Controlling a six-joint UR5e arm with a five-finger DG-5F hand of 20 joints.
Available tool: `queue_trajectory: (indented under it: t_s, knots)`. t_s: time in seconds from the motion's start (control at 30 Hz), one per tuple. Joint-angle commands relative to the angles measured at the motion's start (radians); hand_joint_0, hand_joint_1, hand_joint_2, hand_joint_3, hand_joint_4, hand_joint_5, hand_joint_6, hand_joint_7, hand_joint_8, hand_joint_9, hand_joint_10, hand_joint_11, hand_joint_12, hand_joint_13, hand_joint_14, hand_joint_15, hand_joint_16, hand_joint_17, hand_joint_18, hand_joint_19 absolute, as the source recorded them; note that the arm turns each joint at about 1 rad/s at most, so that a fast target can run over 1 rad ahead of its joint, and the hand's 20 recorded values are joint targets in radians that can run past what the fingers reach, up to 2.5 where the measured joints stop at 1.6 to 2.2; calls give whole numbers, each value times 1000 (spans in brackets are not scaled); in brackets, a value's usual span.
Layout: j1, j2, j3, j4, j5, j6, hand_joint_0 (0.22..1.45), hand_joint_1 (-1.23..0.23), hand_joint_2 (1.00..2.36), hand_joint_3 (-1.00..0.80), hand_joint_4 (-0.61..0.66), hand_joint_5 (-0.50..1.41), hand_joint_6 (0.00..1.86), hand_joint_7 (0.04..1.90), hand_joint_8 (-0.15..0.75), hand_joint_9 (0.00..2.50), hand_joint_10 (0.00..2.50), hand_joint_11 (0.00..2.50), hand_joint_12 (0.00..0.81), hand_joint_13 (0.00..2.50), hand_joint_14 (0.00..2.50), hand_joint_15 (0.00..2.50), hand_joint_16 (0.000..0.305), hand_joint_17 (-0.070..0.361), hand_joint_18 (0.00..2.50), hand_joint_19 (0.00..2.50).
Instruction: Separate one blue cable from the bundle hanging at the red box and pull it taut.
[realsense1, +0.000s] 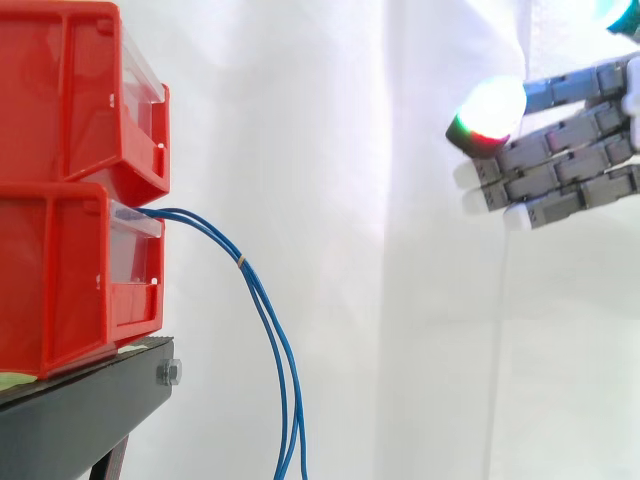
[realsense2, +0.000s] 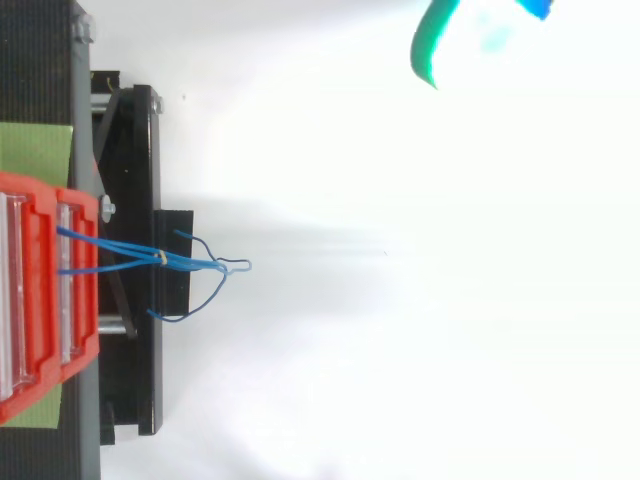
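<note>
Hand (realsense1: 570, 160) relaxed, wrist cut off | blue cables (realsense1: 241, 262) — cropped below, side view

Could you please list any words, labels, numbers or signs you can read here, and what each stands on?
There are none to read.
The clear front strips on the red bins look blank, and the black stand, the blue cables and the hand bear no visible writing.

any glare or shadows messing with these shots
Side view: the white curtain is blown out bright, and a glowing pad on the hand flares white. Top view: soft grey shadow streaks spread to the view's right of the blue cables.
</note>
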Motion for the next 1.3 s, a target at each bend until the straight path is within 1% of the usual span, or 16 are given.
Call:
queue_trajectory:
  t_s: [0.0,0.03,0.1,0.2,0.23,0.37,0.4,0.43,0.5,0.57,0.63,0.73,0.83,0.97,1.07,1.27]
  knots:
    - [2,-40,0,-4,11,64,524,-423,1000,-500,209,-252,502,800,261,64,0,0,355,0,0,32,54,121,0,219]
    - [3,-59,0,-7,20,102,526,-426,1000,-500,210,-252,502,805,262,67,0,0,356,0,0,33,54,121,0,220]
    - [8,-73,0,-9,42,124,527,-433,1000,-500,204,-255,502,805,264,76,0,0,356,0,0,24,54,121,0,227]
    - [16,-73,0,-7,51,118,528,-431,1000,-500,205,-258,502,809,267,86,0,0,359,0,0,33,54,121,0,234]
    - [23,-74,0,-4,91,64,527,-431,1000,-500,206,-259,502,810,267,86,0,0,360,0,0,37,54,121,0,232]
    - [32,-85,0,2,109,20,529,-432,1000,-500,206,-259,502,811,271,107,0,20,360,0,0,44,54,121,0,238]
    - [32,-85,0,2,109,20,529,-431,1000,-500,207,-259,502,814,271,111,0,12,360,0,0,51,54,120,0,241]
    - [39,-108,2,21,111,23,529,-427,1000,-500,206,-258,502,816,274,121,0,25,358,0,0,50,54,121,0,243]
    - [42,-119,0,39,111,33,531,-420,1000,-500,207,-258,502,816,276,131,0,30,358,0,0,54,53,120,0,242]
    - [52,-165,0,71,116,75,532,-416,1000,-500,209,-257,502,817,276,132,0,39,359,0,2,56,53,120,0,238]
    - [58,-172,0,76,119,75,532,-414,1000,-500,211,-256,502,818,278,140,0,34,358,0,0,61,53,119,0,240]
    - [66,-180,2,79,143,69,532,-412,1000,-500,219,-253,502,821,279,155,0,47,359,21,2,66,53,120,0,270]
    - [78,-182,2,91,186,46,532,-442,1000,-500,233,-243,502,806,291,224,0,30,364,98,0,53,54,121,41,232]
    - [83,-195,2,128,215,20,533,-441,1000,-497,241,-239,502,816,296,260,1,71,366,137,2,69,54,121,80,252]
    - [83,-206,3,172,220,21,534,-462,1000,-499,247,-234,502,802,302,294,0,48,368,175,0,52,54,122,139,221]
    - [85,-206,12,211,225,9,537,-470,1000,-500,253,-231,502,806,303,301,2,50,369,201,0,56,54,122,168,228]
